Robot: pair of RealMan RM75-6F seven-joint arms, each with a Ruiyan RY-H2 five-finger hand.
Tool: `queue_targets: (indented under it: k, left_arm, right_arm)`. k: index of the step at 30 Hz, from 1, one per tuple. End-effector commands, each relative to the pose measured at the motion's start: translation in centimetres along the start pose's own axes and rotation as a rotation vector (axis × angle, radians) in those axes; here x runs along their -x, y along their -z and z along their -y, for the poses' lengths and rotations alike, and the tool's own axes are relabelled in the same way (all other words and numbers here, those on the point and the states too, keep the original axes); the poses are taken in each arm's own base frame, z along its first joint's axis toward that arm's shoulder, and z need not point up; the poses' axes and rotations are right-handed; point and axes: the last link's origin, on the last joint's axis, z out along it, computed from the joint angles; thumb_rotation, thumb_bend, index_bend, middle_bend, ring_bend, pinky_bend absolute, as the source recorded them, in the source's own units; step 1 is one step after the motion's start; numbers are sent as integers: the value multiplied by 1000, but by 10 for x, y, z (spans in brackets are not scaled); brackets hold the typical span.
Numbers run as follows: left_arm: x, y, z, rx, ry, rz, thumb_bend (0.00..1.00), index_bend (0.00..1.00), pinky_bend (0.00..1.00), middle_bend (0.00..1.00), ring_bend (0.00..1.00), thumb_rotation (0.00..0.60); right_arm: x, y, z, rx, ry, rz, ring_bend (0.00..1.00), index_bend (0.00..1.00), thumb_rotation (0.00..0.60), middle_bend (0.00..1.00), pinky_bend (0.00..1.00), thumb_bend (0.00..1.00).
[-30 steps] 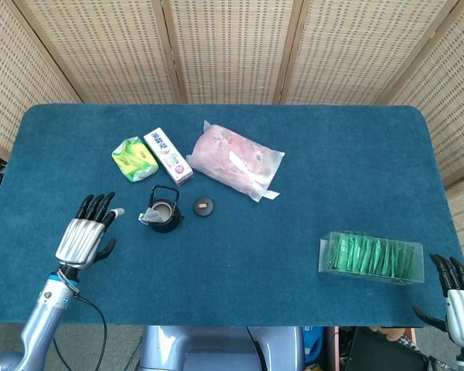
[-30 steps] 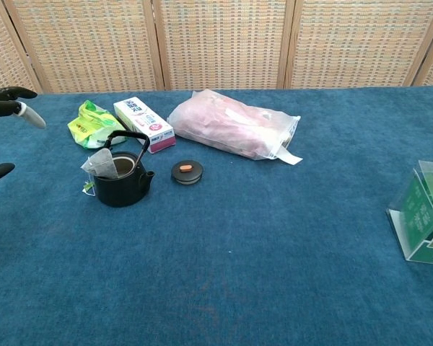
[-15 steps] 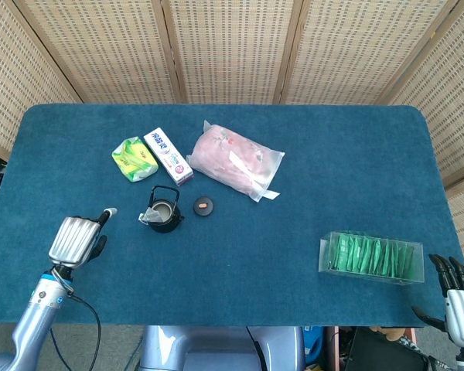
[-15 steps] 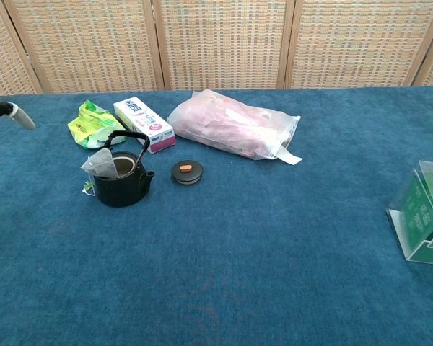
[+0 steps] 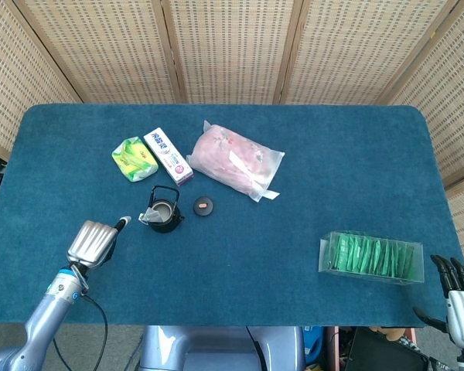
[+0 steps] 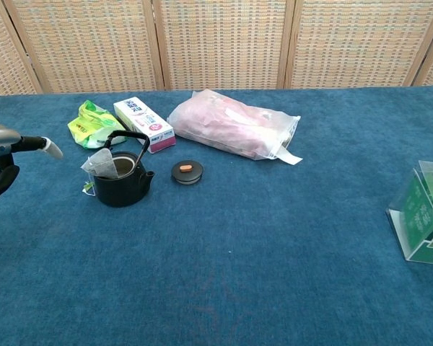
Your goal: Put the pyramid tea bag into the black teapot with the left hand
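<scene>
Blue table (image 5: 309, 185) carries it all. Pink bag (image 5: 233, 158) at the back, green sachet box (image 5: 371, 256) near right edge, both irrelevant. Black teapot (image 6: 120, 179) sits lid-off, lid (image 6: 187, 171) just beside it so the mouth is free. Pyramid tea bag (image 6: 101, 163) perches on the pot's left rim, half out, likely needs a nudge. Left hand (image 5: 95, 239) near the pot, fingers curled, one poking toward the bag, holding nothing. Right hand (image 5: 458, 297) parked off-table, fingers apart
</scene>
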Motion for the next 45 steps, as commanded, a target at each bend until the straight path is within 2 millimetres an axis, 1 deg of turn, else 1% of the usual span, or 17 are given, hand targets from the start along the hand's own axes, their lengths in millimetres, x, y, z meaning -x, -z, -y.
queue_targets:
  k: [1,8,14,22,26,37,45]
  left_arm:
    - [-2,-6,-9,27,3,22,783,131,715,858,806,600]
    - [-3,-14,-24,70,31,63,783,119,715,858,806,600]
    - [-4,-22,-30,72,27,71,783,104,715,858,806,600]
    - [-6,-32,-31,55,24,68,783,97,715,858,806,600]
    - [-8,-41,-32,48,26,69,783,96,715,858,806,600]
    - [-5,-59,-39,39,30,106,783,96,715,858,807,600]
    - [-3,-66,-45,48,44,125,783,96,715,858,806,600]
  right_arm:
    - [0,0,0,0,0,1,75,118,600,206,157,8]
    - [0,1,-1,6,0,0,75,118,600,206,157,8]
    - [0,1,-3,13,-1,1,75,118,600,207,157,8]
    - [1,2,-4,16,-3,2,75,118,600,206,157,9]
    - [1,1,-5,18,-3,1,75,118,600,207,157,8]
    - [0,2,-5,21,0,1,75,118,600,207,157,8]
    - [0,2,-5,24,1,1,75,118,600,207,157,9]
